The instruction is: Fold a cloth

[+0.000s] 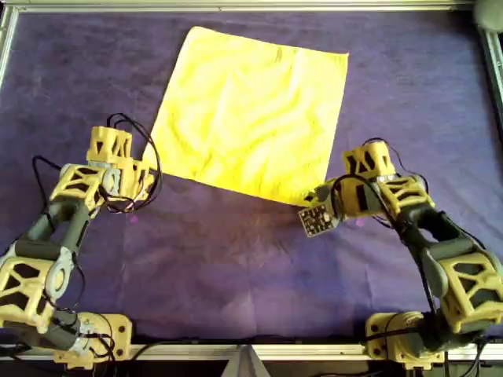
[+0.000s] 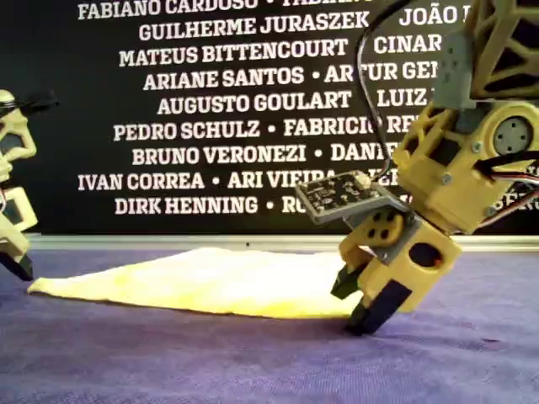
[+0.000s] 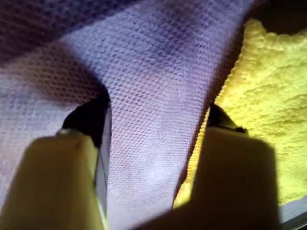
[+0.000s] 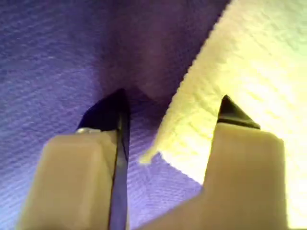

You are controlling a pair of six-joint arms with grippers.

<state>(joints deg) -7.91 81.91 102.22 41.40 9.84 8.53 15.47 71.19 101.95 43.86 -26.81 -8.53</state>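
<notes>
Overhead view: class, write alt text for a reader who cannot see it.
A yellow cloth lies flat and unfolded on a purple table covering. The open left gripper and open right gripper are each at one of its near corners.

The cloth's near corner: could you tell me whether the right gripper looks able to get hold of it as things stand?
Probably yes. The right gripper is open, straddling the corner of the cloth, with only purple covering around it and nothing blocking.

The table [image 1: 236, 259] is covered by a purple covering [image 1: 409, 94]; a yellow cloth [image 1: 251, 110] is spread flat on it.
</notes>
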